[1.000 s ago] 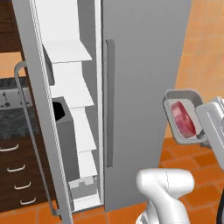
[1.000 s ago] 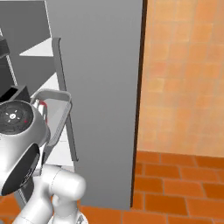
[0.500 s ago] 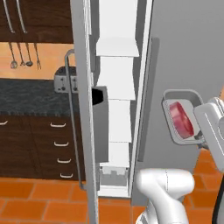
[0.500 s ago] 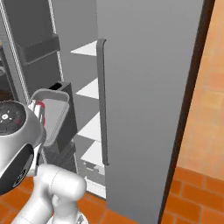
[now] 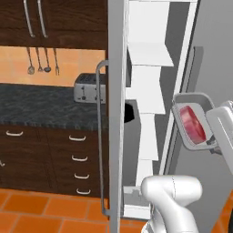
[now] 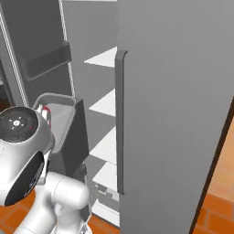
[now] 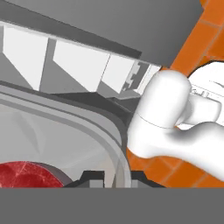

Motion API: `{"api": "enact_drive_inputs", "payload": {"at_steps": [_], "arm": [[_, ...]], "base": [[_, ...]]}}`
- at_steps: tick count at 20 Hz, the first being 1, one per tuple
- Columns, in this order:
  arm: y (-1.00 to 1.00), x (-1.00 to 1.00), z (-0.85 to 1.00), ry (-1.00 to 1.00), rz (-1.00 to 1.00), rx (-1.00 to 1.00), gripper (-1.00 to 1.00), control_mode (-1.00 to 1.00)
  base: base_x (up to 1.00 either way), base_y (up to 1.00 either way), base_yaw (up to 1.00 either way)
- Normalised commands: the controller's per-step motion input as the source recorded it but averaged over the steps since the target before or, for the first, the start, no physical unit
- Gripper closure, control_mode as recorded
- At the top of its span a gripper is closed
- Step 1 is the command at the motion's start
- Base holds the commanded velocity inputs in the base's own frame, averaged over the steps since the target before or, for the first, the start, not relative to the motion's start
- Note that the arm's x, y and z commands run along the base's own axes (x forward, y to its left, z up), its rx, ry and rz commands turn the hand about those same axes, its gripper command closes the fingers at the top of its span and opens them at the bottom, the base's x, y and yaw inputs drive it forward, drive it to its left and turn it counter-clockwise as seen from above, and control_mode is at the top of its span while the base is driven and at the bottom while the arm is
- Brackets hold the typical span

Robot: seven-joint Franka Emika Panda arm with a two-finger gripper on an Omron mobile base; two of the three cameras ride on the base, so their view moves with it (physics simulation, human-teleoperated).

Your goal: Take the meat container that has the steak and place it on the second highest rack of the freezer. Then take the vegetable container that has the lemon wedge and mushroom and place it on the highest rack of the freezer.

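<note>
Standing ajar, freezer door (image 5: pixel 116 113) fronts held meat container (image 5: pixel 193 120).

The meat container (image 5: pixel 195 119), a small grey oblong tray with a raised rim, hangs in the air just in front of the freezer (image 5: pixel 150 91), roughly level. The steak (image 5: pixel 192 124), a red-pink oval slab, lies inside it. The freezer stands open, its white shelves showing.
</note>
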Motion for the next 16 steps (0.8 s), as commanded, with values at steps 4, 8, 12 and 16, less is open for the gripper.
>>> {"api": "enact_drive_inputs", "payload": {"at_steps": [4,8,12,16], "arm": [[0.0,0.0,0.0,0.0,0.0,0.0,1.0,1.0],[0.0,0.0,0.0,0.0,0.0,0.0,1.0,1.0],[-0.08,0.02,0.01,0.0,0.06,0.02,1.0,-1.0],[-0.23,0.04,0.02,0.0,-0.06,0.01,1.0,-1.0]], "base": [[0.46,-0.06,0.09],[0.3,-0.13,0.2],[0.11,-0.2,0.21],[0.0,0.0,0.0]]}}
